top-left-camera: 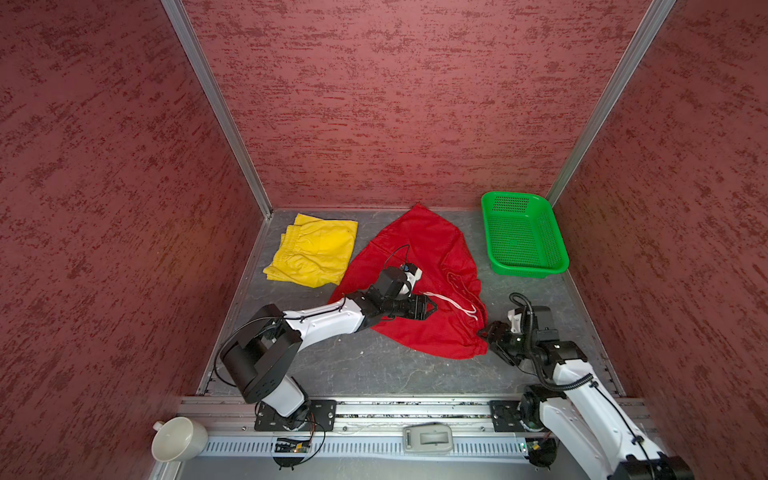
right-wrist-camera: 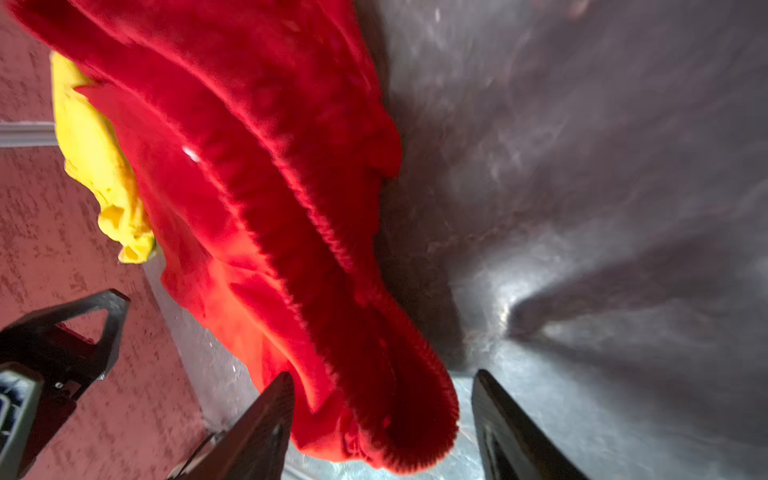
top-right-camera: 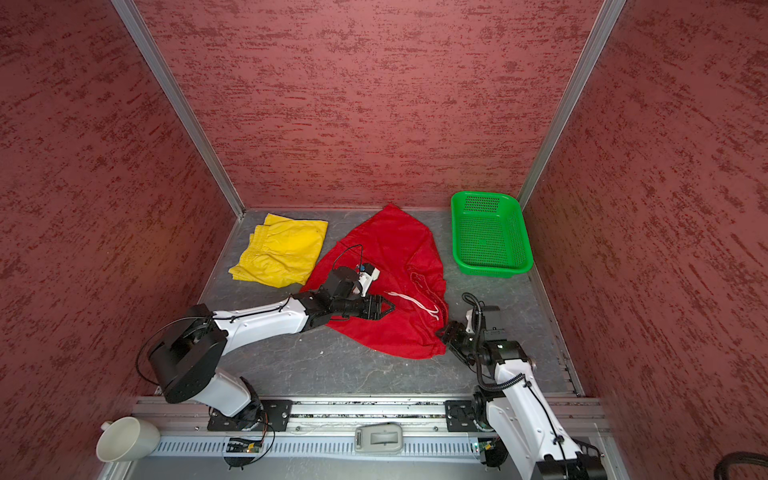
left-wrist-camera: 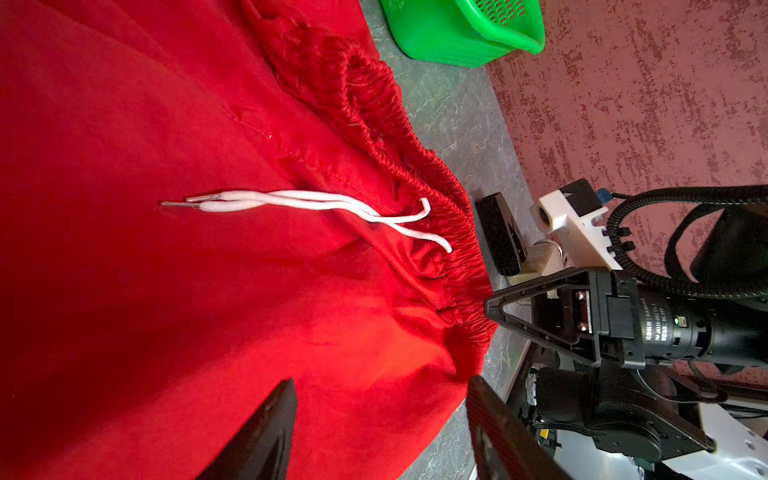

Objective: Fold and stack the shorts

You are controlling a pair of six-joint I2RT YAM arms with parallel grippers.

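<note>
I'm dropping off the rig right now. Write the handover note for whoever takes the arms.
Left gripper: jaws open, over the red shorts by the white drawstring, holding nothing.
Right gripper: jaws open, the waistband end between them, not gripped.
Yellow shorts: look folded, back left.
Red shorts: spread out unfolded, mid-table.
Done: yellow pair folded.
Left: fold the red pair, then stack the two.

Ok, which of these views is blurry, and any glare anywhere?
Right wrist view: motion-blurred, the red shorts soft and the table smeared with a bright glare patch; left wrist view: sharp, the white drawstring crisp; both top views: sharp.
</note>
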